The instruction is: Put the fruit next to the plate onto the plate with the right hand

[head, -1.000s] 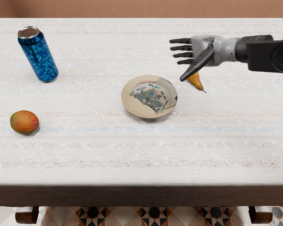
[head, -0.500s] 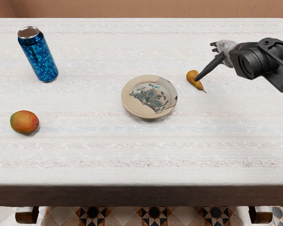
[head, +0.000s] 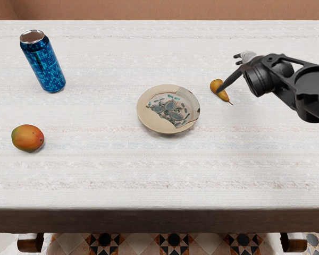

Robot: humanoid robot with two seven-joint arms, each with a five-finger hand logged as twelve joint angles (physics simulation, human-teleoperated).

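Note:
A small yellow-orange pear (head: 218,88) lies on the table just right of the patterned ceramic plate (head: 142,110), stem pointing down-right. My right hand (head: 236,68) hovers at the pear's upper right, seen nearly end-on behind its dark forearm. Its thumb (head: 229,81) stretches down-left and reaches the pear's right side. The hand is open and holds nothing. The plate has nothing on it. The left arm is out of view.
A blue mosaic drink can (head: 42,60) stands upright at the far left. A red-orange mango (head: 27,137) lies at the left, nearer the front. The pale tabletop (head: 159,164) stretches wide in front of the plate.
My right hand has swung from palm-out above the pear to an end-on pose at its right. The forearm turned toward the camera and dropped lower. The pear has not moved.

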